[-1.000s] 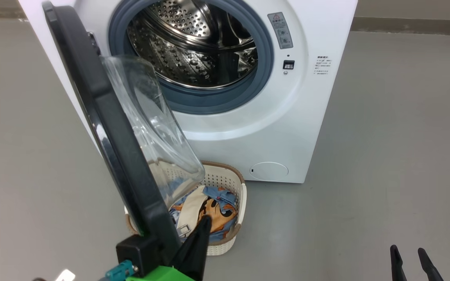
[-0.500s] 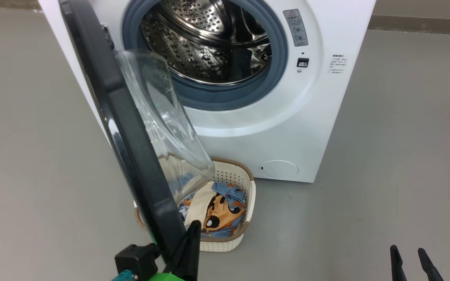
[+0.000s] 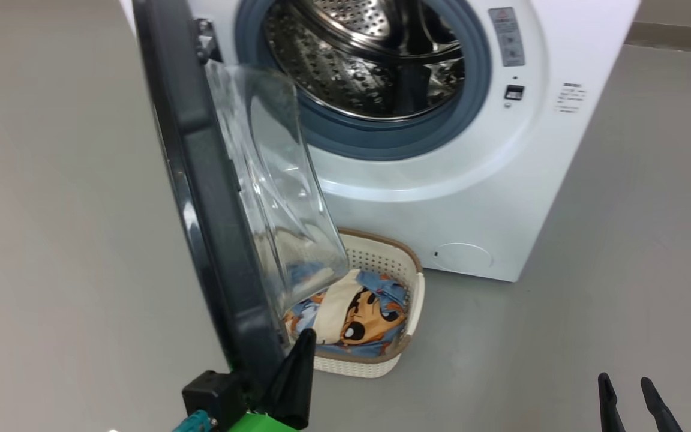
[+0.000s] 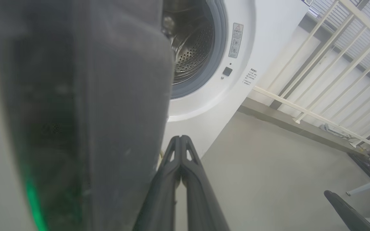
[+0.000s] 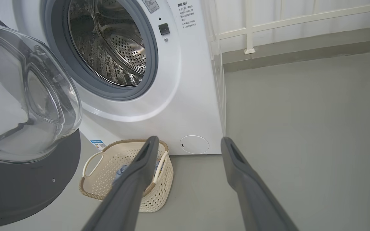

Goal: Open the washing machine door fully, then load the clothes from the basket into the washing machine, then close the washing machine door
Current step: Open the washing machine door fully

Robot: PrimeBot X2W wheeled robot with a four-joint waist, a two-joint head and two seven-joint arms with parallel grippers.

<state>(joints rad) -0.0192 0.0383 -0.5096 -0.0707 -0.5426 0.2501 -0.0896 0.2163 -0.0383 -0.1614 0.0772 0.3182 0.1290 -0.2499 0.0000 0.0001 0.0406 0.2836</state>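
At the foot of the washing machine door (image 3: 201, 180), the left pincer (image 3: 305, 342) is pinched shut on nothing, its fingers (image 4: 164, 179) just beside the inner side of the black rim (image 3: 225, 252). The right pincer (image 3: 624, 384) hangs wide and empty, well apart over bare floor (image 3: 561, 336). The door stands swung out, though I judge not fully; loading and closing remain. The steel drum (image 3: 369, 66) of the washing machine (image 3: 453, 198) looks empty; the basket (image 3: 415, 294), on the floor just beside the machine's front, holds the clothes (image 3: 360, 312).

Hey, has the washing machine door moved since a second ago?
Yes: the washing machine door has swung further left, wider open, judged against the basket standing before the washing machine.
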